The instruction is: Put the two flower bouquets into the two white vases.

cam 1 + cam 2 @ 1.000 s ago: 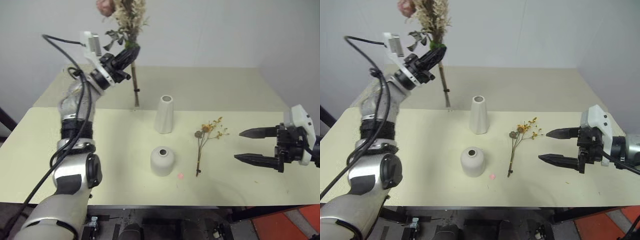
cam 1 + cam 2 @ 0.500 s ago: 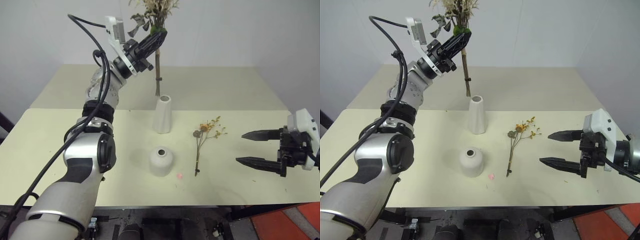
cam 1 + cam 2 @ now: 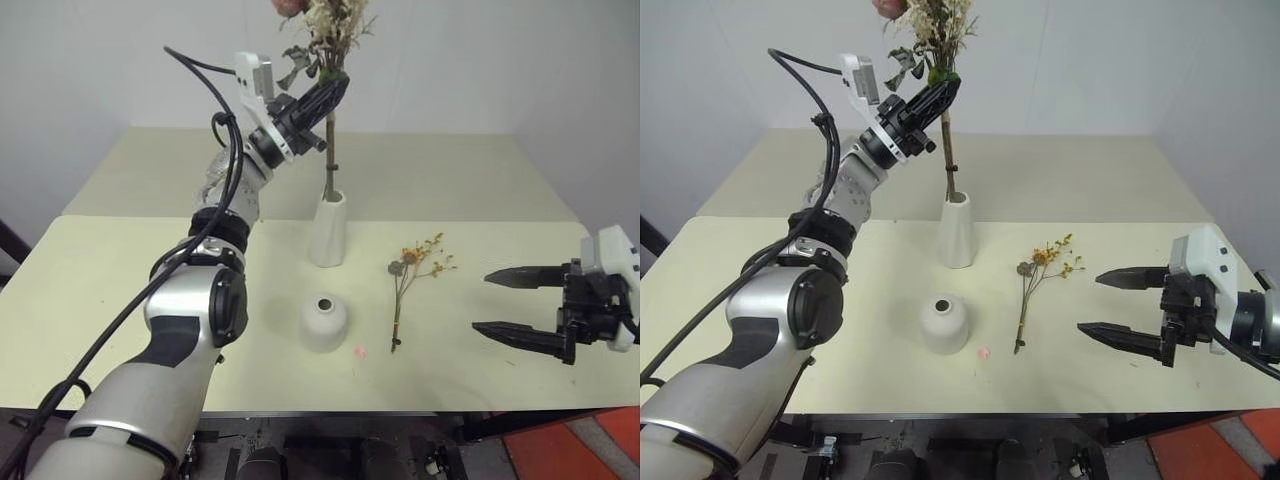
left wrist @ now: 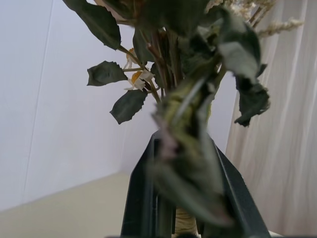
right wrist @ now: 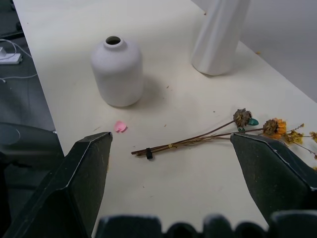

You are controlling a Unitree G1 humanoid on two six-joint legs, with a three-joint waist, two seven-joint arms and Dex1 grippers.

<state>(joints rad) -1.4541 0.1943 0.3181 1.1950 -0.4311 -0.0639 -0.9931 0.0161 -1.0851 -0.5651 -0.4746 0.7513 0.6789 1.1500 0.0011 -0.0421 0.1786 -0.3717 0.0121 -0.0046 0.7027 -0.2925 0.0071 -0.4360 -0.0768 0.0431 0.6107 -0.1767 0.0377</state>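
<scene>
Two matte white ceramic vases stand on the pale cream bench (image 3: pixel 120 290): a tall tapered cone vase (image 3: pixel 327 230) and, nearer the camera, a squat rounded vase (image 3: pixel 323 321) with a small hole in its top. The left end effector (image 3: pixel 330 95) is pressed together on the stems of the fuller dried bouquet with pink roses, cream sprigs and green leaves (image 3: pixel 325 30), held upright. Compared with one second earlier, this bouquet has travelled rightward: its stem ends then hung to the left of the cone vase, whereas they now sit at that vase's open mouth. The thinner bouquet with small orange-yellow blossoms (image 3: pixel 410 280) lies flat on the bench to the right of both vases, unmoved. A small pink petal fragment (image 3: pixel 360 351) lies just beside the squat vase. The right end effector (image 3: pixel 515 303) hovers near the bench's right edge, fingers spread wide and empty, in much the same place as before.
</scene>
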